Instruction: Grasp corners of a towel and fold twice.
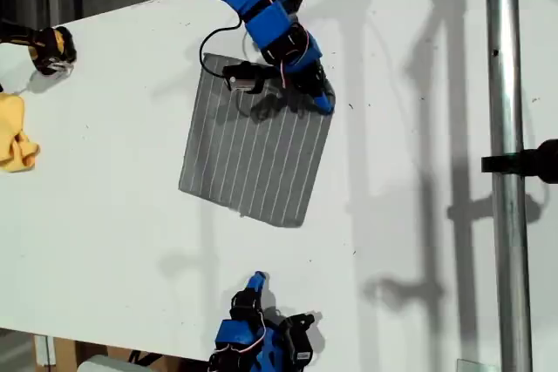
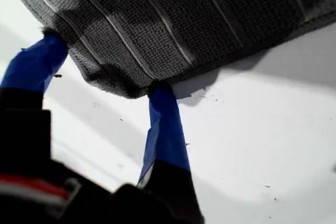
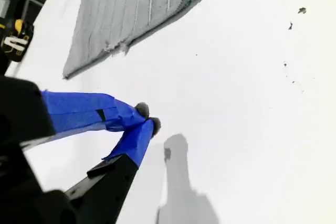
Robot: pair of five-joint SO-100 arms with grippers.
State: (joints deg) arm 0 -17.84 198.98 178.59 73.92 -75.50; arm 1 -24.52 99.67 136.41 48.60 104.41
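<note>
The grey striped towel [image 1: 253, 154] lies flat on the white table [image 1: 105, 215], in the middle of the exterior view. My first gripper [image 1: 324, 102] reaches down from the top of that view onto the towel's upper right corner [image 2: 123, 85]. Its blue fingers [image 2: 163, 114] stand open on either side of that corner, tips touching the cloth edge [image 2: 173, 19]. My second gripper [image 1: 255, 281] sits near the bottom edge of the exterior view, below the towel and apart from it. Its jaws [image 3: 144, 118] are shut on nothing above bare table, with the towel [image 3: 126, 9] farther off.
A small yellow cloth [image 1: 13, 132] lies at the exterior view's left edge, with a black and yellow object [image 1: 52, 48] above it. A vertical metal pole [image 1: 506, 163] with a black clamp [image 1: 532, 161] crosses the exterior view's right side.
</note>
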